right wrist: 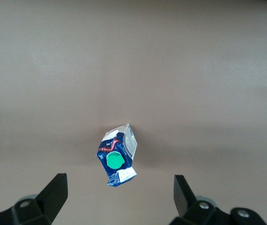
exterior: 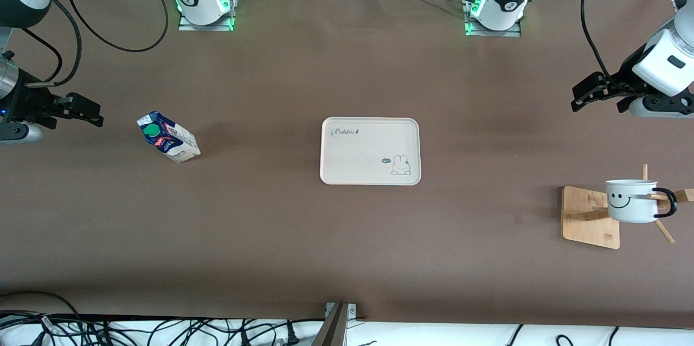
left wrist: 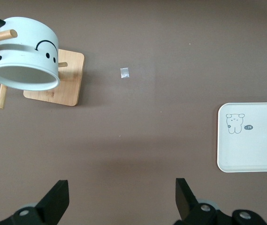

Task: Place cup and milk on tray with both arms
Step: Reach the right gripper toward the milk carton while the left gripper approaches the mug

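The milk stands on the table toward the right arm's end; the right wrist view shows its green cap. My right gripper is open and empty over bare table beside the milk, apart from it. The tray lies empty at the table's middle and also shows in the left wrist view. The cup hangs by its handle on a wooden rack's peg at the left arm's end. It also shows in the left wrist view. My left gripper is open and empty over bare table, apart from the cup.
The wooden rack's square base lies under the cup, with pegs sticking out sideways. A small pale mark is on the table between rack and tray. Cables lie along the table's near edge. The arm bases stand along the far edge.
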